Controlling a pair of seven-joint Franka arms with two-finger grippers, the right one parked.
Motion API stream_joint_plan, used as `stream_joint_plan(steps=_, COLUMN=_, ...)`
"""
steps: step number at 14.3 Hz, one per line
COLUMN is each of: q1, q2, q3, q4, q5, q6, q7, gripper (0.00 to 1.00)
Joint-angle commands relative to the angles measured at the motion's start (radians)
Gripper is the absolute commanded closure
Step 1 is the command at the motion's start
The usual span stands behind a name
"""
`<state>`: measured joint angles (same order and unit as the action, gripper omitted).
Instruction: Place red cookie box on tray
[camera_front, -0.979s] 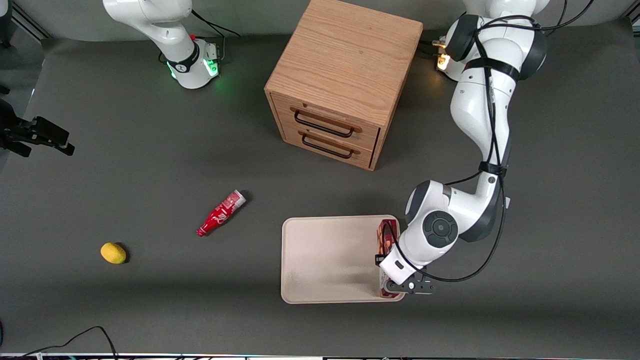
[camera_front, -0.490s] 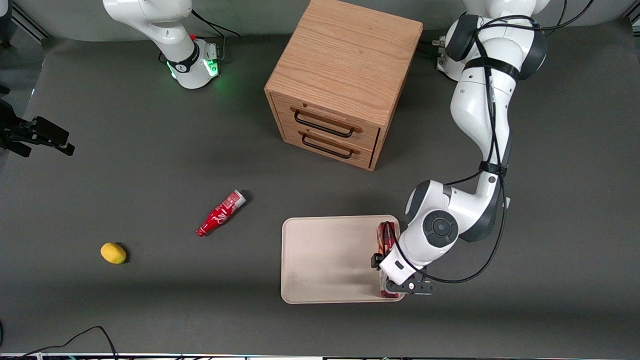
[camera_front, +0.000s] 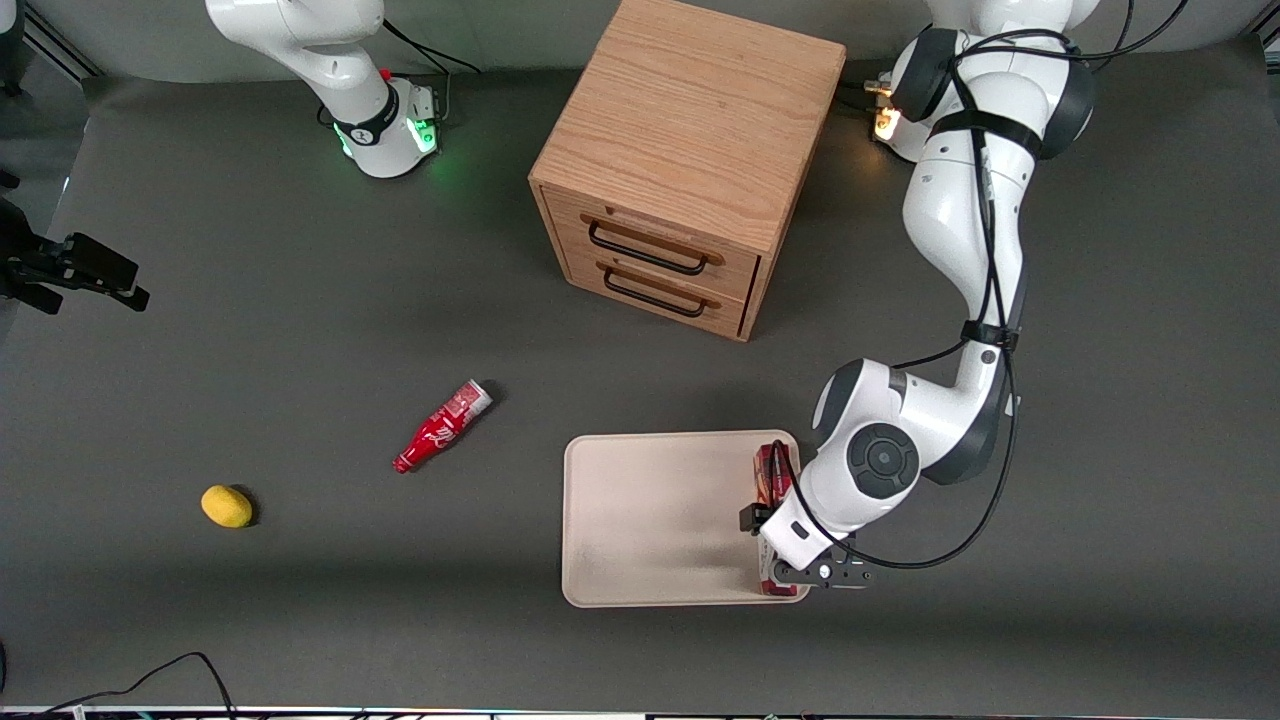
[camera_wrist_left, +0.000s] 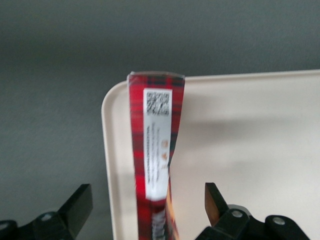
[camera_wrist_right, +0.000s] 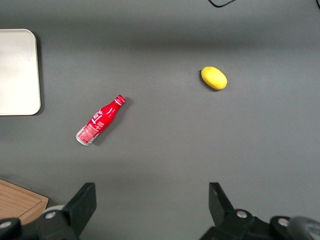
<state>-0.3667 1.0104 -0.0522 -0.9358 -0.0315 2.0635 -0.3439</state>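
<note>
Front view: the red cookie box (camera_front: 771, 478) stands on its narrow edge on the tray (camera_front: 650, 520), along the tray's short side at 3 o'clock from the tray's centre, toward the working arm's end of the table. The gripper (camera_front: 770, 550) hangs directly above the box; the wrist hides the middle of the box. The wooden cabinet (camera_front: 680, 170) lies at 12 o'clock from the tray, the red bottle (camera_front: 441, 426) at 9 o'clock, and the yellow lemon (camera_front: 227, 506) farther along the same line toward the parked arm's end.

Left wrist view: the fingers (camera_wrist_left: 80, 207) are spread wide. Clear space shows between each finger and the box (camera_wrist_left: 155, 150); nothing is gripped. The box sits inside the tray rim (camera_wrist_left: 106, 150), close to the rounded corner, its white label patch facing the camera.

Right wrist view: a corner of the tray (camera_wrist_right: 17, 75), the bottle (camera_wrist_right: 99, 121) and the lemon (camera_wrist_right: 214, 78) show; the box does not.

Step in hand, as judged: release is complete and the box is on the tray. The next move calls for a straight vertical retreat, without brushing the box, since an edge-standing box is likely to tip.
</note>
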Motion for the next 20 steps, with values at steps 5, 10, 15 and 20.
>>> stream_joint_plan(steps=5, q1=0.038, q2=-0.261, q3=0.012, q4=-0.056, q5=0.028, q6=-0.362, q7=0.046, gripper=0.0)
stream_joint_plan(steps=10, q1=0.121, q2=-0.648, q3=0.012, q4=-0.476, q5=0.033, q6=-0.37, q7=0.143, gripper=0.0)
stream_joint_plan(steps=15, q1=0.253, q2=-0.981, q3=0.015, q4=-0.817, q5=0.096, q6=-0.348, q7=0.282, gripper=0.0)
stream_joint_plan(steps=20, q1=0.417, q2=-1.081, q3=0.015, q4=-0.873, q5=0.085, q6=-0.405, q7=0.367, gripper=0.0)
